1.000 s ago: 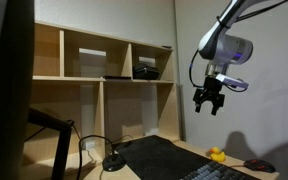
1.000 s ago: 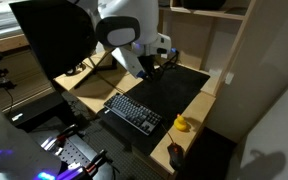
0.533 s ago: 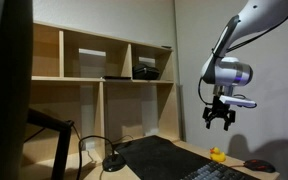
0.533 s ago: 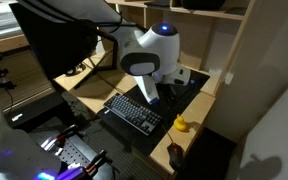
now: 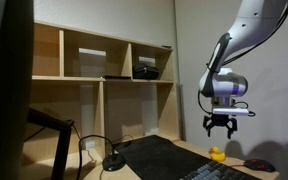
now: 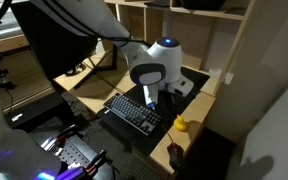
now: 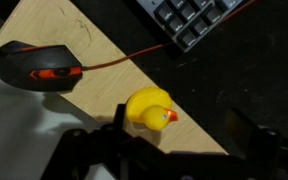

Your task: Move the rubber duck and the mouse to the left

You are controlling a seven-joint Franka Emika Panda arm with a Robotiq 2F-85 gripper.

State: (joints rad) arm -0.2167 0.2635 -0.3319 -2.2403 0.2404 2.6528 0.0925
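The wrist view alone resolves fine detail. The small glossy yellow rubber duck (image 7: 149,108), rounded and orange-beaked, is seated on the pale wooden desk top (image 7: 79,40), at its boundary with the black mat (image 7: 254,80). The low, smooth, dark dome-shaped mouse (image 7: 36,67), marked with an orange stripe, is located apart from the duck on the same wood. A thin orange cable (image 7: 124,58) is routed from it toward the dark keyboard (image 7: 189,20). In an exterior view, the gripper (image 5: 220,124) is shown suspended above the duck, clear of it. The jaws are spread wide and nothing is held.

In the wrist view the keyboard (image 7: 197,20) runs off the top edge, and the gripper (image 7: 169,150) is a dark blur cut by the bottom edge.
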